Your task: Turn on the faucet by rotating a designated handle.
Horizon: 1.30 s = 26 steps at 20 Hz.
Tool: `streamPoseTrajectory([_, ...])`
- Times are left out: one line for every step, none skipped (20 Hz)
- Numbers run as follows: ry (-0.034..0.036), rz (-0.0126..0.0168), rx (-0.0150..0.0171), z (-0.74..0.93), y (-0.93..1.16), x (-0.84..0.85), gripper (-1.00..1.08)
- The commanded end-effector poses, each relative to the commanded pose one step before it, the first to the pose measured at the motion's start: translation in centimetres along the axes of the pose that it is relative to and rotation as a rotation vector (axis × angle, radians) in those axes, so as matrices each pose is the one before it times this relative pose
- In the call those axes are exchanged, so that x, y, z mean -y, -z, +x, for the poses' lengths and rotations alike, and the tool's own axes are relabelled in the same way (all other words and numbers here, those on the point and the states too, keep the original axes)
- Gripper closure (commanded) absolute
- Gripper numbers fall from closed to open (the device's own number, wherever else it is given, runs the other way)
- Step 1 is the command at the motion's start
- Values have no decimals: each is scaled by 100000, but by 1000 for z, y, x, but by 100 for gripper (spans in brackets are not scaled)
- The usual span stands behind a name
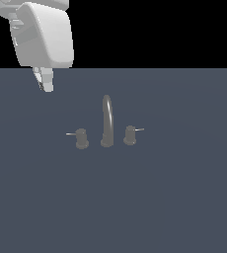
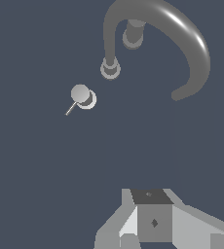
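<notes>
The white robot gripper (image 1: 46, 85) hangs high at the exterior view's left, well apart from everything and holding nothing; whether its fingers are spread or together cannot be told. Nearest to it on the flat slate-blue surface (image 1: 113, 207) stands the small grey cylindrical handle (image 1: 81, 139), upright on a flared base, its thin pale lever lying level and pointing toward the exterior view's left. Just beside it rises the dark grey metal faucet (image 1: 107, 121) with its tall arched spout, and beyond that the twin grey knob (image 1: 130, 135) whose lever points the opposite way.
</notes>
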State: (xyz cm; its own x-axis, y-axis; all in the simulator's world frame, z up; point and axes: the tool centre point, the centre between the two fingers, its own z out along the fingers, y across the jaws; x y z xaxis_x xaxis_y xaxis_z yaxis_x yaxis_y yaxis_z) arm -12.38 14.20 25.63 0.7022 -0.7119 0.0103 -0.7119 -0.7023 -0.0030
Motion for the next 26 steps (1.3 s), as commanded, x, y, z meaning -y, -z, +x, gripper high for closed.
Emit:
streamPoseTrajectory([-4149, 195, 182, 329, -1242, 1064, 108])
streamPoseTrajectory([-1551, 25, 55, 133, -471, 395, 108])
streamPoseTrajectory([-1528, 21, 51, 132, -464, 389, 108])
streamPoseTrajectory([-1509, 18, 47, 132, -459, 383, 108])
streamPoseTrajectory([-1493, 14, 43, 132, -454, 378, 108])
streamPoseTrajectory([-1479, 10, 39, 132, -450, 374, 108])
streamPoseTrajectory([-1468, 6, 35, 132, -448, 371, 108])
streamPoseTrajectory([-1463, 2, 30, 133, -446, 368, 108])
streamPoseTrajectory([-1460, -3, 26, 134, -446, 367, 108])
streamPoseTrajectory([-1461, -7, 21, 135, -448, 367, 108])
streamPoseTrajectory([-1468, -12, 16, 137, -450, 367, 108])
streamPoseTrajectory([-1481, -16, 12, 141, -454, 369, 108])
streamPoseTrajectory([-1495, -21, 7, 143, -460, 373, 108])
streamPoseTrajectory([-1517, -25, 2, 146, -467, 378, 108])
streamPoseTrajectory([-1545, -30, -3, 150, -476, 384, 108])
streamPoseTrajectory([-1577, -34, -8, 154, -487, 392, 108])
streamPoseTrajectory([-1619, -38, -12, 161, -499, 401, 108])
streamPoseTrajectory([-1662, -42, -17, 165, -513, 412, 108])
streamPoseTrajectory([-1717, -45, -21, 172, -529, 426, 108])
streamPoseTrajectory([-1779, -48, -25, 180, -548, 441, 108])
streamPoseTrajectory([-1846, -51, -28, 187, -568, 458, 108])
streamPoseTrajectory([-1910, -53, -31, 195, -586, 475, 108])
streamPoseTrajectory([-1918, -52, -31, 196, -587, 477, 108])
streamPoseTrajectory([-1905, -50, -30, 196, -581, 475, 108])
streamPoseTrajectory([-1882, -48, -28, 194, -572, 470, 108])
streamPoseTrajectory([-1850, -45, -25, 190, -560, 464, 108])
